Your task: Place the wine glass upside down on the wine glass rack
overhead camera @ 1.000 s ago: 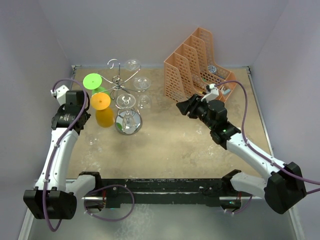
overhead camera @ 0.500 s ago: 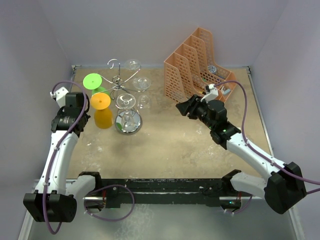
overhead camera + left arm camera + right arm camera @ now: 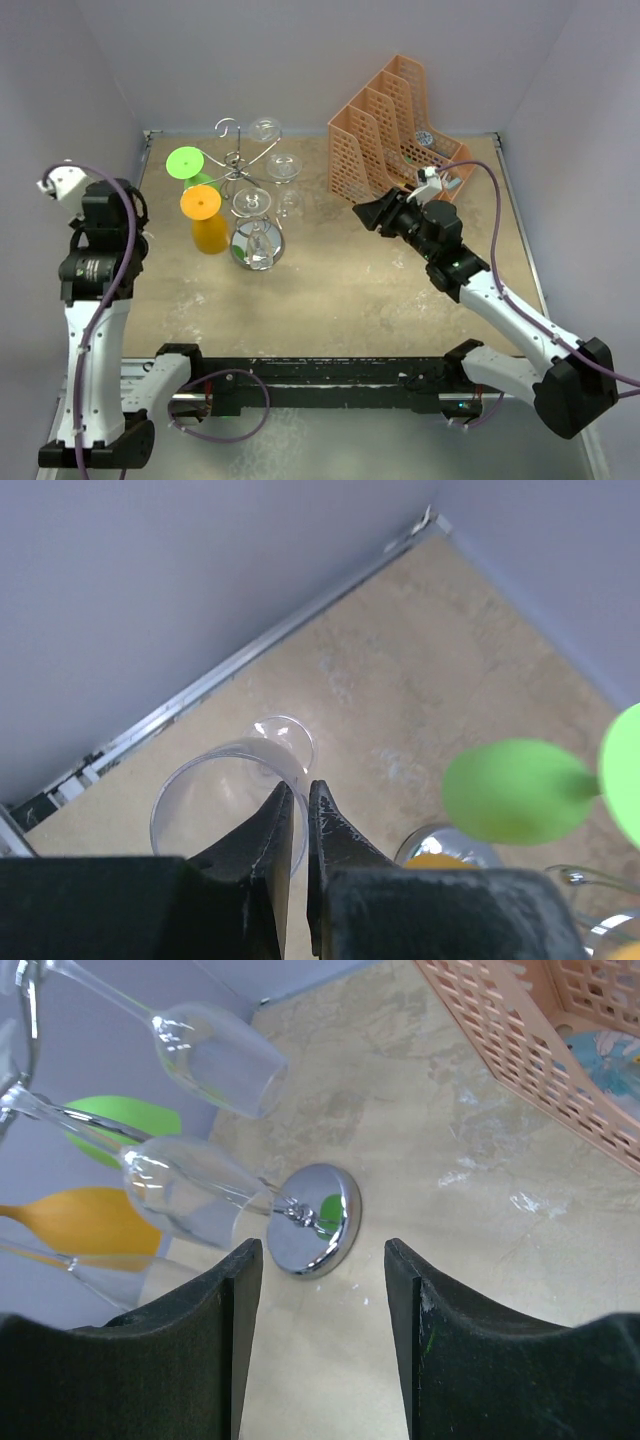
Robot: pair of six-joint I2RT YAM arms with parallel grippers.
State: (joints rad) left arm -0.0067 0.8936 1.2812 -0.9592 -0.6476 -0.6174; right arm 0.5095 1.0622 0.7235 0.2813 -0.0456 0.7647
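At the table's left side, close to the wall, the left tool is pinched almost fully together on the rim of a clear wine glass, held above the table. Well apart, toward the middle back, the silver wine glass rack stands with several clear glasses hanging from it. The right tool faces the rack's round base, fingers about half open, holding nothing.
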